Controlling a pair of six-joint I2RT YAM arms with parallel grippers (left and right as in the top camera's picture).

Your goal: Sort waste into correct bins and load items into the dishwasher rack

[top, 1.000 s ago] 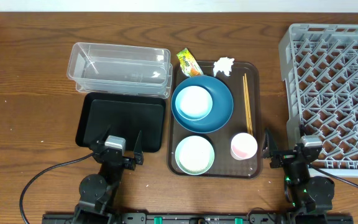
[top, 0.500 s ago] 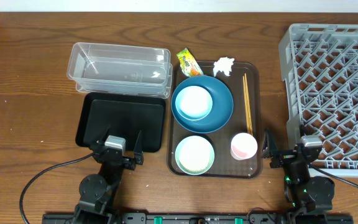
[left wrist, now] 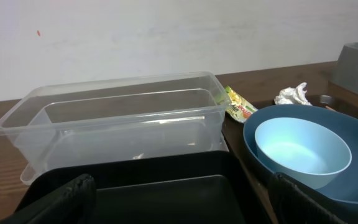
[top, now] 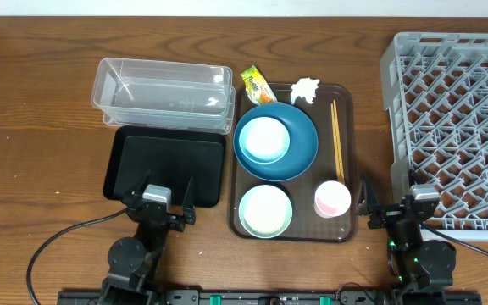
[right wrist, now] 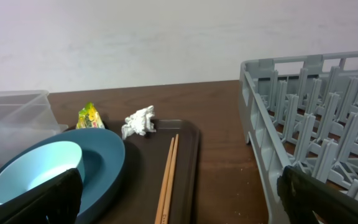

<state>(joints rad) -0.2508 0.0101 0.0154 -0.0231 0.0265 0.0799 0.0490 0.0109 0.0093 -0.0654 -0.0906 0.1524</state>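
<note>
Task not begun: left tool [top: 158, 193], right tool [top: 412, 196] open, empty, at near table [top: 32, 127] edge. Tissue [top: 305, 89], wrapper [top: 257, 85], plate [top: 299, 148], chopsticks [top: 336, 140] on brown tray [top: 347, 93]; rack [top: 456, 102] bare.

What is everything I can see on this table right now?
tub: one, clear, far left of the table
bin tray: one, black, just in front of the tub
serving tray: one, brown, centre
plate: one, blue, on the serving tray
bowl: one, light blue, on the plate
second bowl: one, pale green-white, serving tray's near left
cup: one, pink-white, serving tray's near right
chopsticks: one pair, wooden, serving tray's right side
tissue: one, white, serving tray's far edge
wrapper: one, yellow-green, serving tray's far left corner
rack: one, grey, far right
left gripper: black, open, over the bin tray's near edge
right gripper: black, open, between serving tray and rack
</note>
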